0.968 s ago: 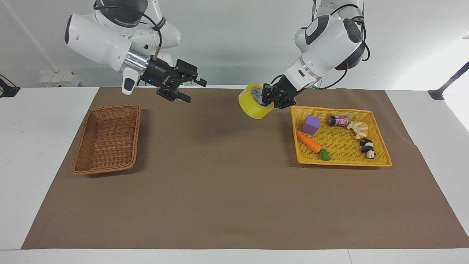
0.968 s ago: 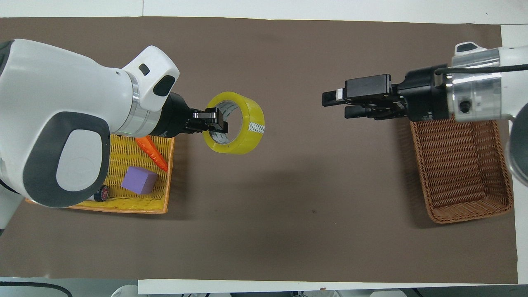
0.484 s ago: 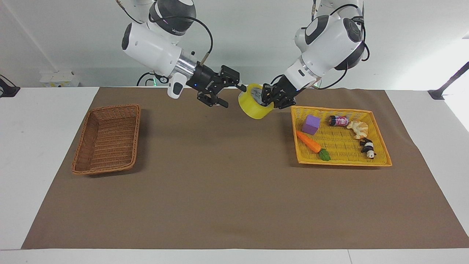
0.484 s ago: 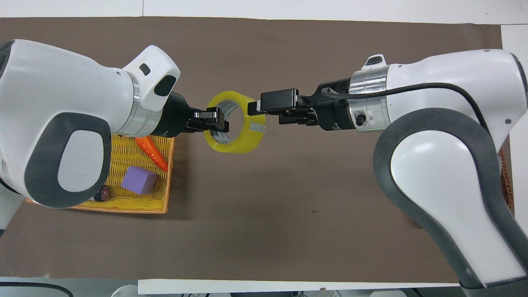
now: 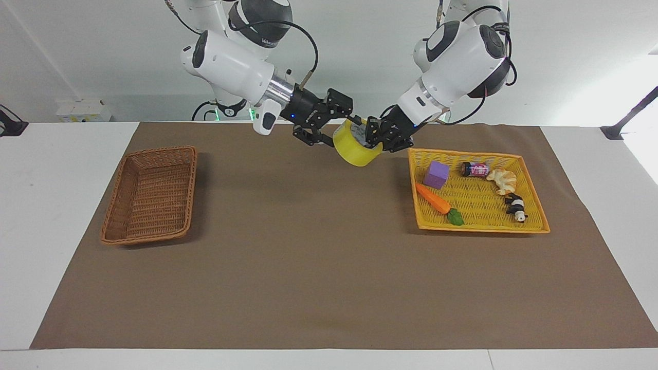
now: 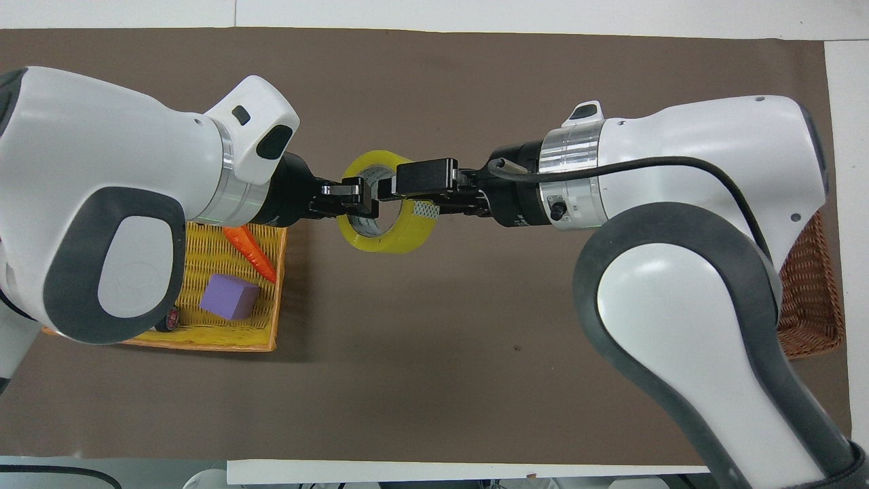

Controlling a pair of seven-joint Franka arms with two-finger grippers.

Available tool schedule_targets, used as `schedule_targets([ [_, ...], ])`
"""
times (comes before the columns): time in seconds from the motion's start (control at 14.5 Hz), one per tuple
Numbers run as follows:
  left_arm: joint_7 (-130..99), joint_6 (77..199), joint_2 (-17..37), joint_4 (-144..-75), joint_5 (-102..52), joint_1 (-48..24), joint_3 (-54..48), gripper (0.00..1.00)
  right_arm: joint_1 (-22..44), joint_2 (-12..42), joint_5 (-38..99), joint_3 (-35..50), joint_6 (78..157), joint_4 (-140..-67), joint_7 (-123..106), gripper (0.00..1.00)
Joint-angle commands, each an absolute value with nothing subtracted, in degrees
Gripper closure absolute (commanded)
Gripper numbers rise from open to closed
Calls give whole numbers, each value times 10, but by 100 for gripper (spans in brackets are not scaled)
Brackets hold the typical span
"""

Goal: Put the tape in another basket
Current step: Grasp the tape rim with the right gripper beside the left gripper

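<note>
Facing view: the tape (image 5: 353,149) hung in the air over the brown mat (image 5: 329,267), between the wicker basket (image 5: 150,194) and the yellow basket (image 5: 478,191), just beside the latter. The left gripper (image 5: 374,137) was pinching its rim. The right gripper (image 5: 340,129) had its fingers spread around the roll's other edge, one above, one below.

Overhead view: the tape (image 6: 397,235) sat between both grippers; the left gripper (image 6: 358,202) clamped the wall, while the right gripper (image 6: 407,193) straddled the rim, not closed.
</note>
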State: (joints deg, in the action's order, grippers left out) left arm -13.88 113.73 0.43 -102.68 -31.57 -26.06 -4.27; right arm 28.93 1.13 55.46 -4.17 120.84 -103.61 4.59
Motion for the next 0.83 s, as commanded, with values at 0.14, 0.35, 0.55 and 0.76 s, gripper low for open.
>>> schedule_targets([
  [0.14,-137,1144,5,-1018,-311,-266,-41,100,285,8,558,-43,1207,-1042,35,10],
  [0.35,-138,1146,6,-1018,-311,-267,-41,100,282,8,558,-44,1203,-1042,30,26],
  [0.55,-141,1146,6,-1018,-311,-267,-43,100,280,8,558,-44,1202,-1042,27,59],
  [0.76,-140,1145,5,-1020,-310,-267,-43,100,280,7,560,-44,1202,-1042,29,100],
])
